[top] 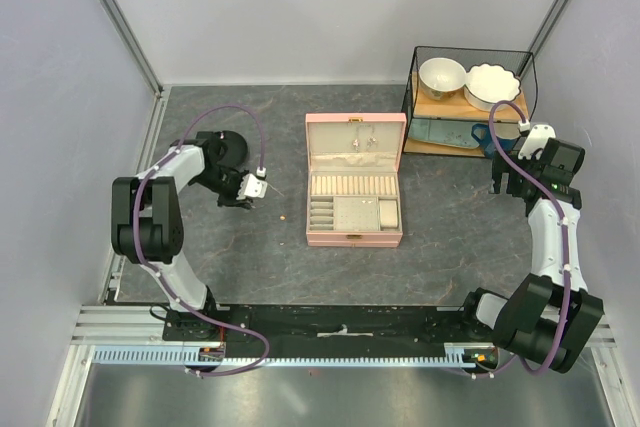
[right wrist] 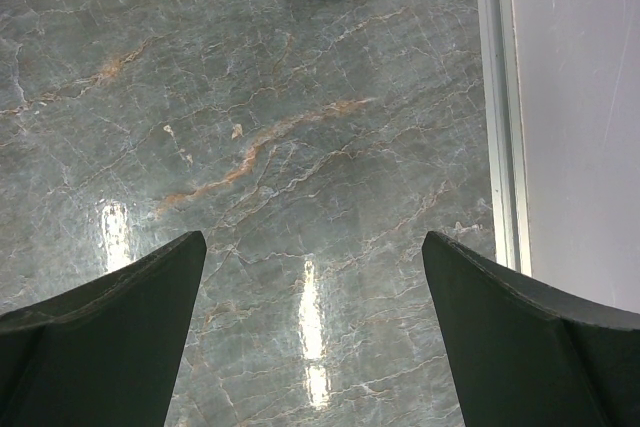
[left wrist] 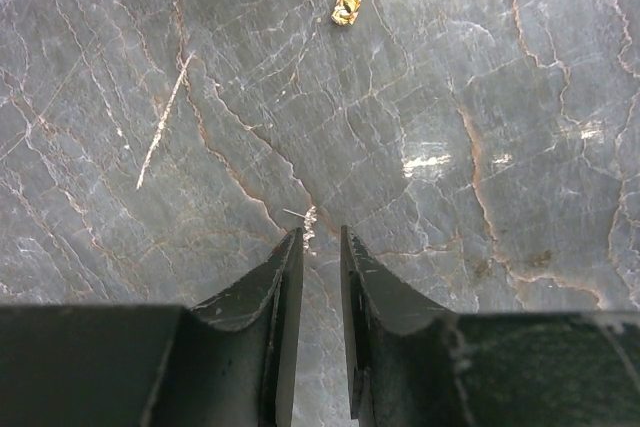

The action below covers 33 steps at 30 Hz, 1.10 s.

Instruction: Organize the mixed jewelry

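Fingers on your left end effector are almost pressed together, empty; a silvery piece beyond them may skid off.

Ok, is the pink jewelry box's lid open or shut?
Open: the pink jewelry box shows its lid laid back and its ring rolls and compartments exposed in the top view.

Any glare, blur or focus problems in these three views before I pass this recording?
Right wrist: two bright vertical glare streaks on the marble tabletop between the open fingers. Left wrist: smaller glints, but the gold jewelry piece is sharp; the near fingers look soft. Top external: evenly lit, yet the jewelry is only specks.
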{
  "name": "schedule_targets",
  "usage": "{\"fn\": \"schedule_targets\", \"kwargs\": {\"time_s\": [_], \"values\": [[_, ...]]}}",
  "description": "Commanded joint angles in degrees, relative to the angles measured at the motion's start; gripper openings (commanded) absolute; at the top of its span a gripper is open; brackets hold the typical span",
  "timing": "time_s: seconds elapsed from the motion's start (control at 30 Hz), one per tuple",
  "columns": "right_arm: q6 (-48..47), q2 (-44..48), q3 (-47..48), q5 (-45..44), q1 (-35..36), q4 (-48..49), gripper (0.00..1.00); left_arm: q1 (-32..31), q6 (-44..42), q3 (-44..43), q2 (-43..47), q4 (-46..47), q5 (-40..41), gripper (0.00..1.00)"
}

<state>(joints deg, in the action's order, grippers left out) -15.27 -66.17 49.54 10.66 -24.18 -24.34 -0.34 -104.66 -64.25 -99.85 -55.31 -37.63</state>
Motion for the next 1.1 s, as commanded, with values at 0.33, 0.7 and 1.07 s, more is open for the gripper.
{"fn": "schedule_targets", "kwargs": {"time_s": [0.33,0.7,1.07], "values": [[-0.55,0.08,0.12,0.24,-0.25,1.05,0.98,0.25,-4.41,-7.12,-5.44,-2.52,0.10,0.30],[-0.55,-0.01,0.03,-0.02,-0.25,1.13,0.98,0.25,-4.06,-5.89,-6.23,-4.19,1.07,0.31],[-0.73,0.69,-0.23,-0.28,-0.25,1.13,0.98,-0.01,-2.39,-6.59,-8.07,-4.02,0.80,0.33]]}}
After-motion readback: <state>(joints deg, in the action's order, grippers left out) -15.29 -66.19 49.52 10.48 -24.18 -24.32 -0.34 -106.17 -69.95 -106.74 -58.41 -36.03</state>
